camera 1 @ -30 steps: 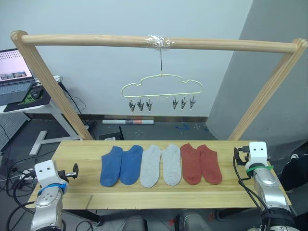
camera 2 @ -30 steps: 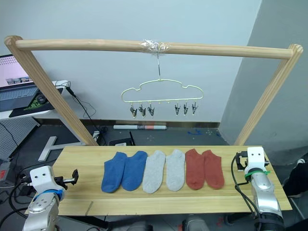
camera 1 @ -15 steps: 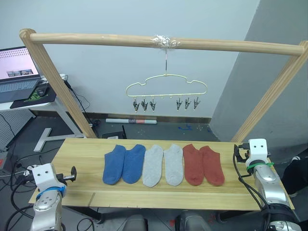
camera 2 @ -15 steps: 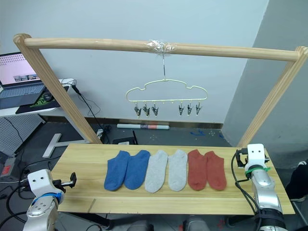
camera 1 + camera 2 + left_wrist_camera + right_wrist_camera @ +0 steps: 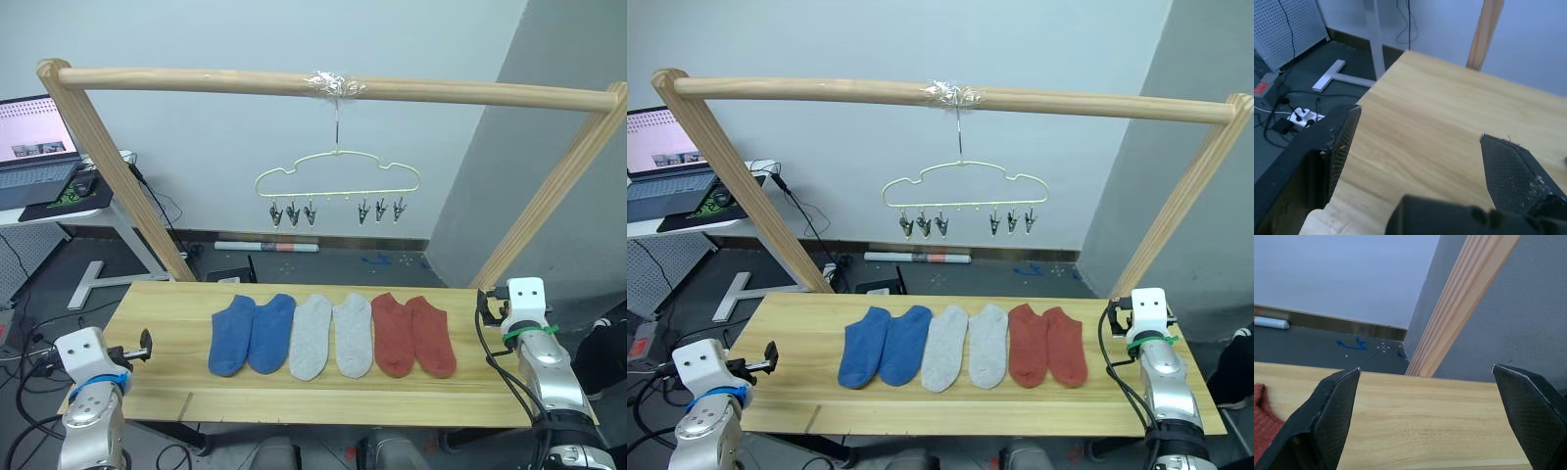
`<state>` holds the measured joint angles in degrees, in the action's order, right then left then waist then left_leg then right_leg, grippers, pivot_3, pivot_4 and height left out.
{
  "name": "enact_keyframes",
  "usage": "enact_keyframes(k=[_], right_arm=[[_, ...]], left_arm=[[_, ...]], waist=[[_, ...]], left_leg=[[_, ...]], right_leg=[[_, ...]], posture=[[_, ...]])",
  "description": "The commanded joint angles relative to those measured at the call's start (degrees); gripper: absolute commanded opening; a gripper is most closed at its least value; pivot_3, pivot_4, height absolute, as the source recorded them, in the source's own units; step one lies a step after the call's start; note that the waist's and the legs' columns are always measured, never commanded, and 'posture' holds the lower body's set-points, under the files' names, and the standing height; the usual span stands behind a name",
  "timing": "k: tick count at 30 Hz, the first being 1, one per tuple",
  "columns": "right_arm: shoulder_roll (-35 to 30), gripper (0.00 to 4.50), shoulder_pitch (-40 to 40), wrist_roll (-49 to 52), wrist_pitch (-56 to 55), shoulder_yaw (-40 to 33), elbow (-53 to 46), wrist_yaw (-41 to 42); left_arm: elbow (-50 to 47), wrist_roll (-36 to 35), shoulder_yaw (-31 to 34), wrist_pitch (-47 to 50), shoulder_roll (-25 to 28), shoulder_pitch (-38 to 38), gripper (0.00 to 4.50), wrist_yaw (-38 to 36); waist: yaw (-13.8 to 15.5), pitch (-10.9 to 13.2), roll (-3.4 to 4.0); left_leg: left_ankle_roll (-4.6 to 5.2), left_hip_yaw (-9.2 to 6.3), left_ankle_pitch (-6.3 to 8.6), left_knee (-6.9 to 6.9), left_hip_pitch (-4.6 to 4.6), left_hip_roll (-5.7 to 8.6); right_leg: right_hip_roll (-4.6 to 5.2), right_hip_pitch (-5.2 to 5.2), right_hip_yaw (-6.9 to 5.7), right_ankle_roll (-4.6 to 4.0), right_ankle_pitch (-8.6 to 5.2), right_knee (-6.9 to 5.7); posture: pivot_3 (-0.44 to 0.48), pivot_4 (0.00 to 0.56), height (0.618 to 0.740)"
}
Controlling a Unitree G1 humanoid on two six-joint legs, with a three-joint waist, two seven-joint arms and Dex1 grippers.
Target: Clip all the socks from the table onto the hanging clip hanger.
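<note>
Currently six socks are lying side by side in a row across the middle of the tabletop [image 5: 157, 304], toes pointing toward the robot: two blue socks [image 5: 251, 333] on the left, two light grey socks [image 5: 331, 336] in the centre, and two rust red socks [image 5: 414, 334] on the right. Neighbouring socks are touching or nearly touching along their edges. Above and behind them the clip hanger [image 5: 338, 176] is hanging by its hook from the taped middle of the wooden pole frame [image 5: 196, 80], with its dark clips [image 5: 292, 213] dangling in two groups of three, all bare.

The left gripper [image 5: 1418, 142] is hovering over the left end of the tabletop, well apart from the blue socks, its jaws spread wide with nothing between them. The right gripper [image 5: 1427, 377] is sitting over the right end, near the frame's slanted leg, its jaws likewise wide apart and holding nothing; a corner of a red sock is showing at the edge of the right wrist view. A laptop [image 5: 34, 142] is standing on a desk at the far left.
</note>
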<state>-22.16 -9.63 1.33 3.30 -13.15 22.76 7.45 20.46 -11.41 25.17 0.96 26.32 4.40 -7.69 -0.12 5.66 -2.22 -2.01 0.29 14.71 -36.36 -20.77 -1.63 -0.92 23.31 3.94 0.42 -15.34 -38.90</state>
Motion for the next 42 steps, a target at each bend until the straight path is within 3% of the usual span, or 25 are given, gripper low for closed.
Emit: enact_keyframes(k=[1, 5, 13, 20, 28, 31, 35, 42], right_arm=[[-0.8, 4.50, -0.4, 0.5, 0.3, -0.5, -3.1, 0.2], [-0.5, 4.50, 0.9, 1.0, 0.7, -0.5, -6.2, 0.8], [-0.7, 4.50, 0.7, 11.0, 6.8, 1.9, -20.3, 14.2], [-2.1, 4.50, -2.5, 12.4, 10.7, 5.4, -25.7, 19.5], [-2.4, 4.50, -7.6, 14.2, 12.4, 10.8, -29.7, 26.3], [-1.3, 4.50, -9.1, 14.6, 12.1, 13.4, -31.3, 28.3], [-0.5, 4.50, -10.2, 14.6, 12.7, 14.6, -32.8, 28.3], [0.5, 4.50, -11.7, 15.5, 13.9, 15.7, -34.1, 28.7]], left_arm=[[-8.0, -4.4, 2.6, 0.0, 0.3, 1.0, 4.48, -3.4], [-14.3, -5.8, 2.1, 2.6, 1.2, 3.1, 4.48, -6.2], [-30.2, -10.8, -0.8, 10.9, 1.1, 0.0, 4.48, -9.8], [-35.1, -10.9, -6.9, 14.4, -0.5, -6.0, 4.48, -10.3], [-32.4, -6.3, -14.7, 13.8, -3.6, -13.8, 4.48, -9.9], [-30.1, -4.9, -16.7, 12.4, -6.1, -17.4, 3.91, -9.2], [-28.1, -3.9, -17.6, 12.7, -7.8, -20.5, 2.75, -8.7], [-24.4, -2.1, -18.8, 11.5, -9.8, -24.2, 2.75, -8.0]], waist=[[0.0, 0.1, -0.02], [0.0, 0.4, 0.09], [0.0, 2.0, 0.16], [-0.1, 3.1, 0.08], [-0.4, 3.4, 0.01], [-0.4, 3.9, -0.10], [-0.5, 4.2, -0.15], [-1.1, 4.3, -0.19]], left_leg=[[0.00, 0.00, 0.00, 0.00, 0.01, 0.01], [0.00, 0.00, 0.00, 0.00, 0.00, 0.01], [0.01, -0.06, -0.01, -0.04, 0.00, -0.02], [0.01, -0.14, 0.03, -0.02, -0.07, 0.01], [0.00, -0.15, 0.04, -0.06, -0.14, 0.01], [0.00, -0.18, 0.04, -0.05, -0.17, 0.01], [-0.01, -0.21, 0.04, -0.08, -0.22, 0.03], [-0.01, -0.26, 0.05, -0.08, -0.26, 0.02]], right_leg=[[0.00, 0.00, -0.01, 0.00, 0.00, 0.00], [0.00, 0.00, 0.00, -0.02, -0.01, 0.01], [-0.02, 0.00, 0.00, -0.04, -0.03, -0.01], [-0.02, 0.01, -0.03, -0.02, -0.03, 0.08], [-0.04, 0.04, -0.05, 0.05, 0.01, 0.12], [-0.04, 0.04, -0.14, 0.05, 0.00, 0.17], [-0.03, 0.04, -0.13, 0.06, 0.01, 0.17], [-0.03, 0.04, -0.19, 0.08, 0.02, 0.23]], posture=[[0.095, 0.099, 0.740], [0.086, 0.111, 0.740], [0.066, 0.148, 0.740], [0.050, 0.156, 0.740], [0.031, 0.160, 0.740], [0.023, 0.163, 0.740], [0.016, 0.167, 0.740], [0.004, 0.173, 0.740]])
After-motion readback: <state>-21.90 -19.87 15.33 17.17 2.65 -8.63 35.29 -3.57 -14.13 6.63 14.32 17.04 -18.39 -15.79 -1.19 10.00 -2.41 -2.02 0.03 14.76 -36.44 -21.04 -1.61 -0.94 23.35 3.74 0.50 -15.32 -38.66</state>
